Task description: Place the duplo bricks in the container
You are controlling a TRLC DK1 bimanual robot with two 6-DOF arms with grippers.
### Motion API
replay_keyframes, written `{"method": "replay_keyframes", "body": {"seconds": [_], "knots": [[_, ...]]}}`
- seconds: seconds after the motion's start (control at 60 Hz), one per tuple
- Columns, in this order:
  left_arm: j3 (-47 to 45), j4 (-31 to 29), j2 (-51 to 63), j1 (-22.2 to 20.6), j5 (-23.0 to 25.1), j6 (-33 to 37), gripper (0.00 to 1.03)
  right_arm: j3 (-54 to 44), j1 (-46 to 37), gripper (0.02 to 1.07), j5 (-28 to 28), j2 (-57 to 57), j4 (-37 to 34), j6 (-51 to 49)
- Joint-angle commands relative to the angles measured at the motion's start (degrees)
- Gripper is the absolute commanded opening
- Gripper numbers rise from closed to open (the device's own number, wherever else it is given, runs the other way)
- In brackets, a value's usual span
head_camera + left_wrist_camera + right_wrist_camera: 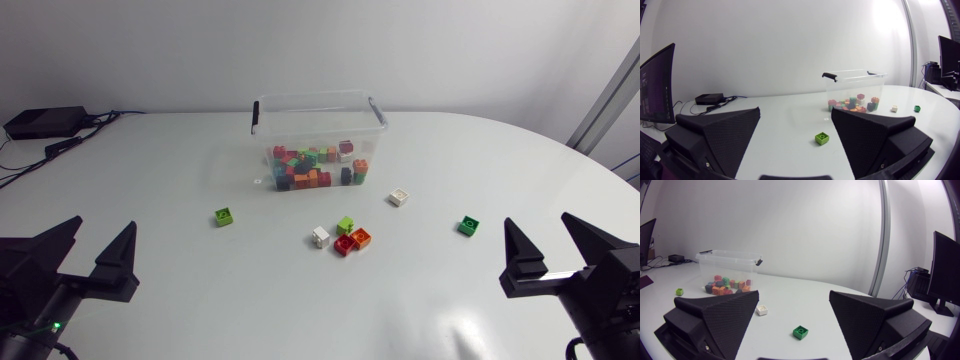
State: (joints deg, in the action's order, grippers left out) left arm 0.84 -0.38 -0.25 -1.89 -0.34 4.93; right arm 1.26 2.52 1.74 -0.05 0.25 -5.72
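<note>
Green duplo brick (800, 332) ahead of the right gripper (794, 294), spread wide and empty; left gripper (796, 110) likewise apart.

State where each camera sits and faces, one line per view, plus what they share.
Head view: above the table, looking down at the container; left gripper and right gripper at its lower corners.
Left wrist view: on the left arm, facing the lime brick past its open gripper.
Right wrist view: on the right arm, facing the dark green brick past its open gripper.
All share the container.
</note>
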Motion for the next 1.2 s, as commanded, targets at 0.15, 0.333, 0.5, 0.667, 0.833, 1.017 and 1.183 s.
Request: {"method": "replay_keyframes", "body": {"seconds": [0.15,0.333,0.5,0.667,0.833,1.017,1.183], "knots": [[-0.75,-0.06,-0.54,0.48,-0.28,-0.45,0.99,-1.43,0.29,1.03,0.11,-0.30,0.10,1.32],[1.18,-0.76,-0.63,0.57,-0.28,-0.80,0.99,-0.64,1.78,1.03,0.02,-0.38,0.28,1.32],[9.09,-6.91,0.87,0.48,-0.28,-0.80,0.99,6.30,2.84,1.03,0.46,0.67,-3.59,1.23],[19.02,-10.34,13.00,-0.39,-0.19,-0.80,0.99,12.81,2.84,1.03,0.55,7.79,-4.47,1.23],[27.11,-11.22,29.69,-2.94,-0.10,-0.89,0.96,19.22,2.05,1.03,0.81,18.69,-4.56,1.32],[35.55,-13.68,48.33,-3.21,-0.10,-1.15,0.96,24.58,0.29,1.03,0.81,28.27,-5.26,1.32],[41.61,-15.70,62.30,-3.12,1.48,0.26,0.96,31.88,-3.49,1.02,0.55,39.08,-12.56,1.67]]}}
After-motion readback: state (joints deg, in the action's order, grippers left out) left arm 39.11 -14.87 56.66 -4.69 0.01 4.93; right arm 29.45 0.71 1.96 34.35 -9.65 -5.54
